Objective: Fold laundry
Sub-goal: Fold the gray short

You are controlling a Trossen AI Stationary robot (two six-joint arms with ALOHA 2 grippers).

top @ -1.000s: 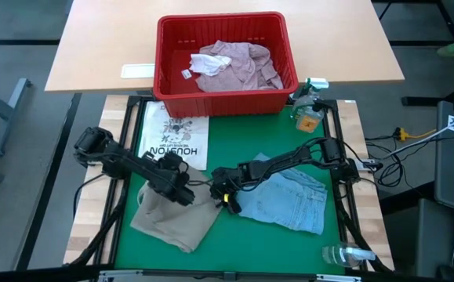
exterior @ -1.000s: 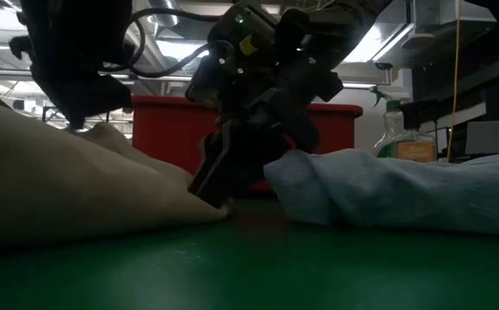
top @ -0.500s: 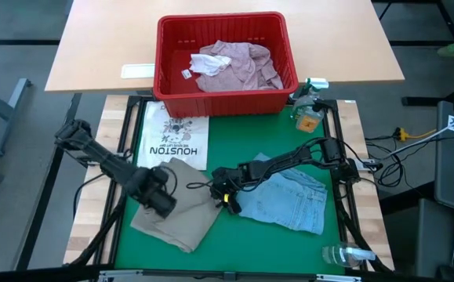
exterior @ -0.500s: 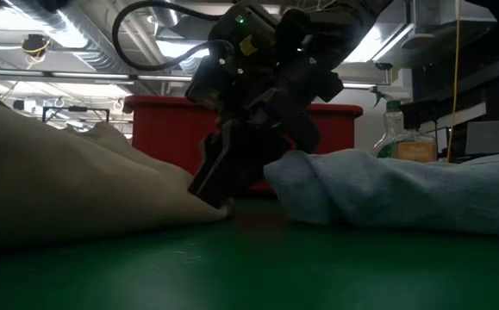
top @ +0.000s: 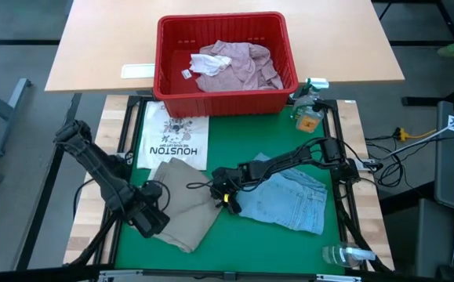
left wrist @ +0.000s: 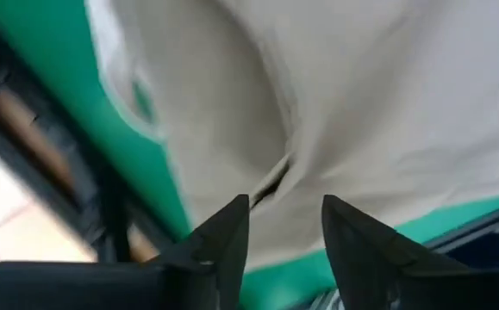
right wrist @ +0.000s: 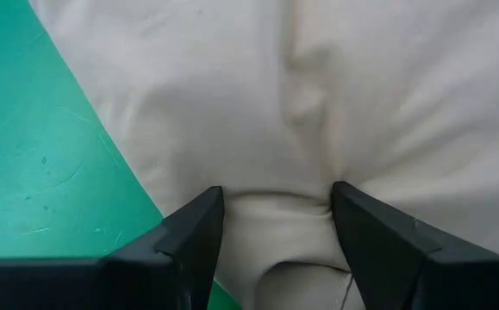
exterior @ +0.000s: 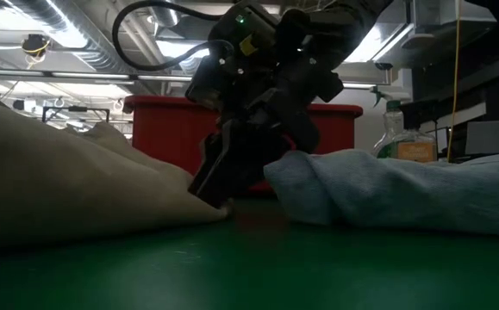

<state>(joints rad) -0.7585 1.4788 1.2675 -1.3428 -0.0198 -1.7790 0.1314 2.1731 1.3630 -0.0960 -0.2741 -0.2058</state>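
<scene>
Green counter (top: 234, 243) carries a tan cloth (top: 186, 200) and jeans (top: 293, 200). Left pincer (top: 154, 222) hangs apart at the cloth's edge. Right pincer (top: 223, 196) stands apart, fingers (right wrist: 193, 232) astride a cloth fold.

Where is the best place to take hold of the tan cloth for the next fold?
Probably the near corner of the tan cloth that points toward the front edge, taken from the left, where the left end effector hangs open. That corner lies flat and free on the green mat.

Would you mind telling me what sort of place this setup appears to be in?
Probably a robotics lab or workshop rather than a home. The green mat sits in a black frame on a workbench, exposed ducts and strip lights run overhead, and cables trail beside the table.
</scene>
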